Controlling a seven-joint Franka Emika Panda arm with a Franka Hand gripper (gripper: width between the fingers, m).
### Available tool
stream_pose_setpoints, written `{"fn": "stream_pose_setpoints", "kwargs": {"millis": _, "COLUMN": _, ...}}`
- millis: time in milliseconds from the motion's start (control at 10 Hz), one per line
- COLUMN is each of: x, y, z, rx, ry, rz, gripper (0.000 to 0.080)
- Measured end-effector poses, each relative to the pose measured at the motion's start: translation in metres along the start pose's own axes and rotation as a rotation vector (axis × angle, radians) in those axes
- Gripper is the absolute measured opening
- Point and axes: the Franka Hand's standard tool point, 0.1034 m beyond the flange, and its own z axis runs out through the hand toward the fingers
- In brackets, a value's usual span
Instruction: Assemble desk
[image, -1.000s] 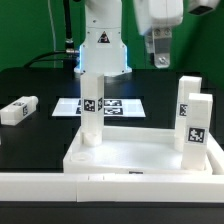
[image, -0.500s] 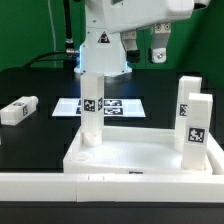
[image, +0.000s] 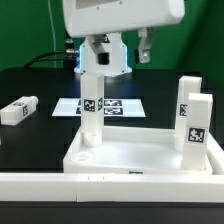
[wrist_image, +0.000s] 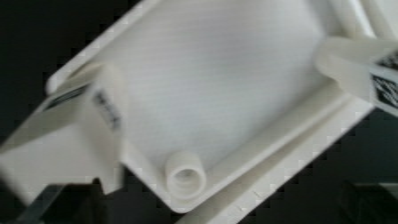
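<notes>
End effector (image: 145, 45) seemingly above desk (image: 150, 155).

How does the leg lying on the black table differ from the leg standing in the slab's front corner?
The loose leg lies on its side; the standing leg is upright. The loose leg rests on the table, apart from the slab; the standing one sits in the slab. Both are white with tags.

The black table (image: 40, 100) carries the white desk slab (image: 140, 160) at the near side, rim up, spreading toward the exterior view's right. A loose leg (image: 18, 110) lies flat on the table well apart from the slab, on the exterior view's left. Farther back, the marker board (image: 122, 106) lies flat behind the slab. A white rail (image: 60, 185) runs along the near edge.
</notes>
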Motion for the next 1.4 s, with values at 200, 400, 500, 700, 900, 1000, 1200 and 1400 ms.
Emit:
{"fn": "stream_pose_setpoints", "kwargs": {"millis": 200, "x": -0.004, "y": 0.028, "z": -0.008, "rx": 0.007, "ry": -0.018, "rz": -0.115, "gripper": 0.0649}}
{"fn": "stream_pose_setpoints", "kwargs": {"millis": 400, "x": -0.006, "y": 0.029, "z": -0.01, "rx": 0.01, "ry": -0.052, "rz": -0.108, "gripper": 0.0649}}
{"fn": "stream_pose_setpoints", "kwargs": {"millis": 500, "x": -0.006, "y": 0.029, "z": -0.009, "rx": 0.009, "ry": -0.054, "rz": -0.108, "gripper": 0.0649}}
{"fn": "stream_pose_setpoints", "kwargs": {"millis": 700, "x": -0.014, "y": 0.035, "z": -0.009, "rx": 0.002, "ry": -0.195, "rz": -0.101, "gripper": 0.0649}}
{"fn": "stream_pose_setpoints", "kwargs": {"millis": 900, "x": -0.02, "y": 0.078, "z": -0.001, "rx": 0.0, "ry": -0.339, "rz": -0.182, "gripper": 0.0649}}
{"fn": "stream_pose_setpoints", "kwargs": {"millis": 1000, "x": -0.019, "y": 0.106, "z": -0.004, "rx": 0.016, "ry": -0.406, "rz": -0.217, "gripper": 0.0649}}
{"fn": "stream_pose_setpoints", "kwargs": {"millis": 1200, "x": -0.012, "y": 0.164, "z": 0.0, "rx": -0.002, "ry": -0.551, "rz": -0.268, "gripper": 0.0649}}
{"fn": "stream_pose_setpoints", "kwargs": {"millis": 1400, "x": 0.001, "y": 0.177, "z": 0.002, "rx": -0.012, "ry": -0.657, "rz": -0.262, "gripper": 0.0649}}
